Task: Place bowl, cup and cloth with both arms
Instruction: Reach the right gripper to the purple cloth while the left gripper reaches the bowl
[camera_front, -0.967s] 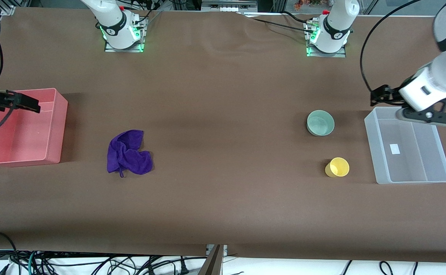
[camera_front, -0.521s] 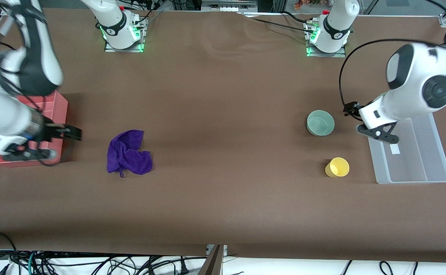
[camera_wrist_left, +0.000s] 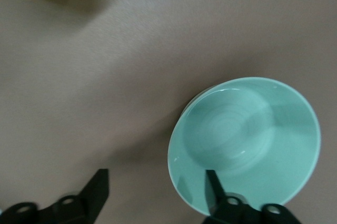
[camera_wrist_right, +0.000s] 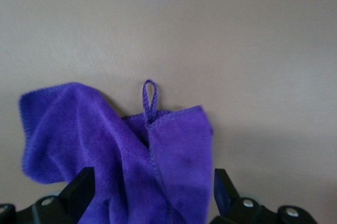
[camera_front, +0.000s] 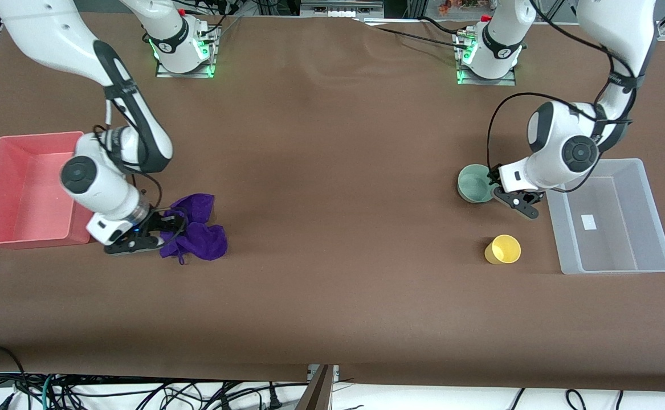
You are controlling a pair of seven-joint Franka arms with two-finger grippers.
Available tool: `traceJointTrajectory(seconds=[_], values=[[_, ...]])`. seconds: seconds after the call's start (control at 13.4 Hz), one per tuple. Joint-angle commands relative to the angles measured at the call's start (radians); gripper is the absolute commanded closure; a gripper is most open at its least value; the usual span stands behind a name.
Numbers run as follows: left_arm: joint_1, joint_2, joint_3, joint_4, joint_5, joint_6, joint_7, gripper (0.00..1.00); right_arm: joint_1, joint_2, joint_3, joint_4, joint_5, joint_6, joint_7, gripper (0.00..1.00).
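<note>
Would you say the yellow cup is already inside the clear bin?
No, the cup stands on the table beside the clear bin, not in it.

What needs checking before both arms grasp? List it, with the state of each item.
1. Left pincer open: ok, fingers spread.
2. Left pincer lined up on the bowl: ok, one finger over the inside, the other over the table outside the rim.
3. Right pincer open: ok.
4. Cloth between the right pincer's fingers: ok, folds lie in the gap.
5. Cup out of the left pincer's way: ok, it stands apart from the bowl, nearer the front camera.
6. Both pincers low enough to grip: cannot tell.
</note>
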Motion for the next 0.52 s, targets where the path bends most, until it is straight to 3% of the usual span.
traceJointTrajectory(seconds=[0.0,0.07,0.15,0.22,0.3,0.45], values=[[0.0,0.025,0.0,0.003,-0.037,0.036,0.055,0.77,0.001,-0.001,0.005,-0.067,-0.01,0.113,0.003,0.0],[-0.003,0.029,0.0,0.003,-0.037,0.036,0.055,0.99,0.001,0.012,0.005,-0.084,-0.012,0.152,0.003,0.01],[-0.003,0.033,0.0,0.003,-0.037,0.037,0.055,1.0,0.001,0.024,0.005,-0.091,-0.012,0.184,0.001,0.21],[-0.006,0.036,-0.002,0.003,-0.037,0.037,0.055,1.0,0.003,0.025,0.005,-0.097,-0.013,0.195,0.0,0.71],[-0.006,0.035,-0.005,0.005,-0.037,0.036,0.055,1.0,0.004,0.022,0.005,-0.098,-0.012,0.189,0.004,1.0],[-0.005,0.003,-0.005,0.023,-0.037,0.019,0.058,1.0,0.004,0.012,0.005,-0.076,-0.013,0.174,-0.005,1.0]])
